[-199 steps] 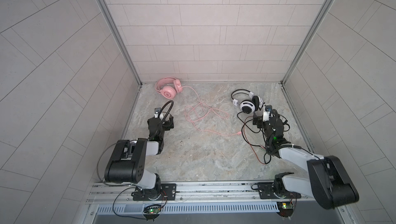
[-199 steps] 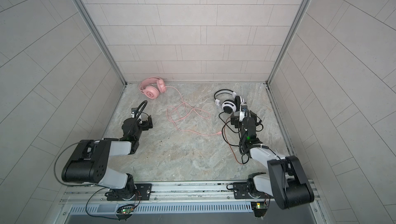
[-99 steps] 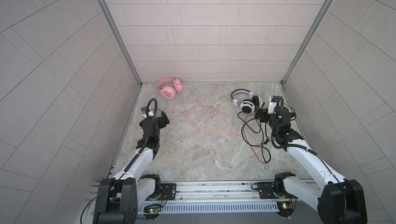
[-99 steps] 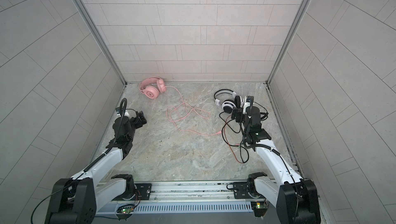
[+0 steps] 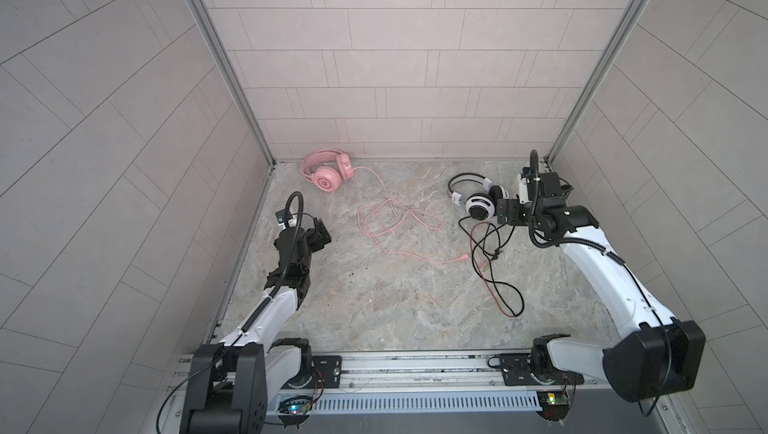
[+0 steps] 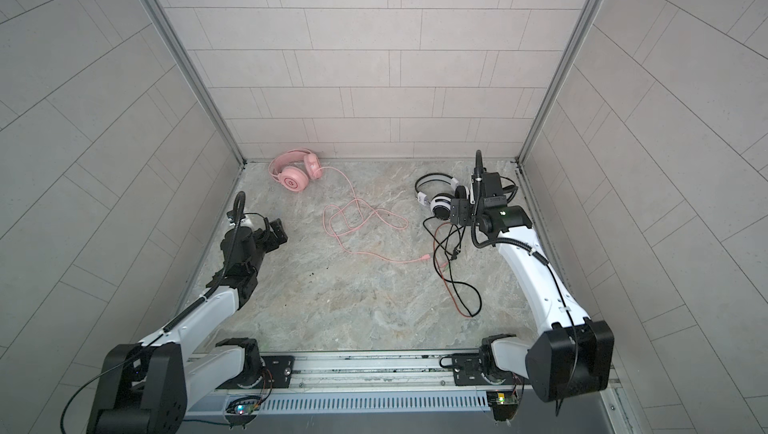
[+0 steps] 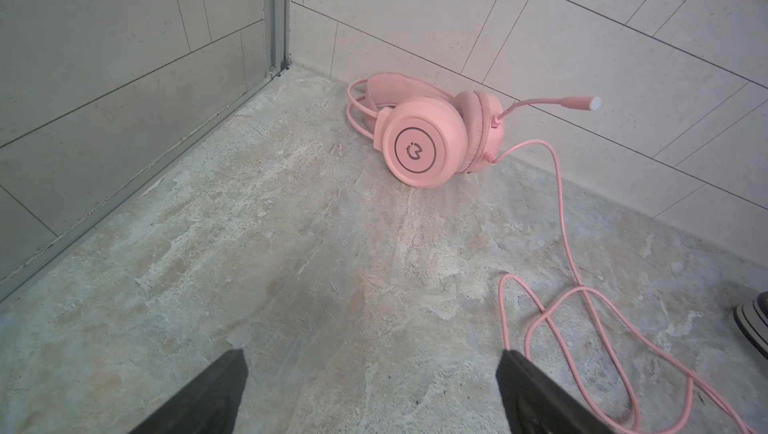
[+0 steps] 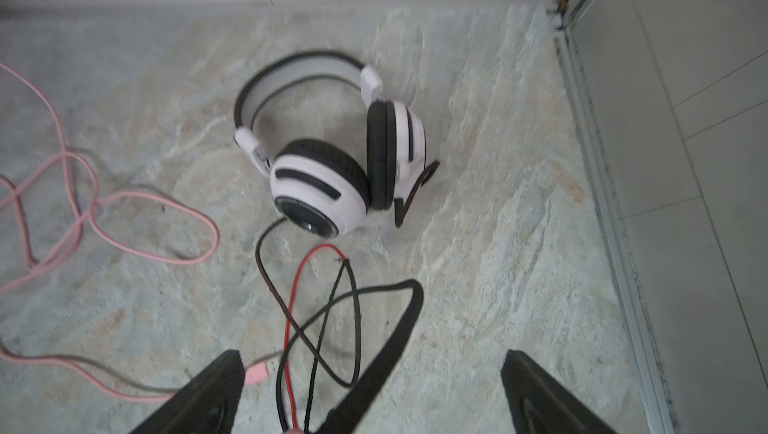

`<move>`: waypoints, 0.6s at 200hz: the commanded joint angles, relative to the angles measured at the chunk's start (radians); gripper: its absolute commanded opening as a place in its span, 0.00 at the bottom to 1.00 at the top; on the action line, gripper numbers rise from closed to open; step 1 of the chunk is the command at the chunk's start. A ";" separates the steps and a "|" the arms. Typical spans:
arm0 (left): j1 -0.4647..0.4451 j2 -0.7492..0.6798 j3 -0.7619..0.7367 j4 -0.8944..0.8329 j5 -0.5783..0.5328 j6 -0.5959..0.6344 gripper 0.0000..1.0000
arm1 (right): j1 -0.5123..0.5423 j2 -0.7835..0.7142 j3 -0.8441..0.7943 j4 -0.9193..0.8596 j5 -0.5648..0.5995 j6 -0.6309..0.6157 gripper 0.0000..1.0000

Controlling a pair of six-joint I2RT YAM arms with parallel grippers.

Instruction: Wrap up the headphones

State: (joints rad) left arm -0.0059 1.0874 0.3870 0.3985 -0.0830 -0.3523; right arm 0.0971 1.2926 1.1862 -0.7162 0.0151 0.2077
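From where I stand, the biggest change is in the arms. A second ago both were already reaching out over the table. Now the left arm point(image 5: 274, 311) and the right arm point(image 5: 602, 274) are still stretched out over the stone-patterned table point(image 5: 374, 307), each reaching towards its own back corner.

Nothing else has shifted but the black cable. The pink headset point(image 5: 326, 172) lies where it was, against the back wall in the far-left corner. The white-and-black headset point(image 5: 478, 199) is still towards the far right, resting on its ear cups. The pink cable point(image 5: 390, 224) sprawls in loose loops across the middle, and the black cable point(image 8: 261, 257) trails forward in a tangle with a thin red wire point(image 8: 291, 307). So neither cable is wrapped, and I'd say the job has barely begun.

The right gripper point(image 5: 507, 213) is now just beside the white-and-black headset, above the start of its cable. Its fingers are spread wide and hold nothing. The left gripper point(image 7: 370, 355) faces the pink headset but is well short of it, its fingers also wide and empty.

This looks like the approach, with each arm lining up on one headset. Neither gripper is touching anything yet.
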 commanded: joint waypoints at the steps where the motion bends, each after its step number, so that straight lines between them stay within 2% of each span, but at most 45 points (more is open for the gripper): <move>1: 0.006 0.010 0.006 0.015 0.028 -0.013 1.00 | 0.007 0.064 0.093 -0.308 -0.010 -0.043 0.99; 22: 0.006 0.008 0.003 0.015 0.029 -0.011 1.00 | 0.068 0.149 0.220 -0.510 0.128 -0.029 0.99; 49: 0.007 0.002 -0.001 0.020 0.026 -0.014 1.00 | 0.114 0.243 0.344 -0.702 0.228 -0.008 0.99; 86: 0.007 0.002 -0.015 0.049 0.050 -0.025 1.00 | 0.103 0.338 0.258 -0.695 0.397 0.014 0.99; 120: 0.007 0.011 -0.029 0.085 0.060 -0.040 1.00 | 0.078 0.388 0.258 -0.653 0.442 0.053 0.99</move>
State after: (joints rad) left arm -0.0059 1.0958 0.3801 0.4229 -0.0429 -0.3733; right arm 0.1875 1.6699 1.4380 -1.3479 0.3595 0.2211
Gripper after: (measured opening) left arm 0.999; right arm 0.994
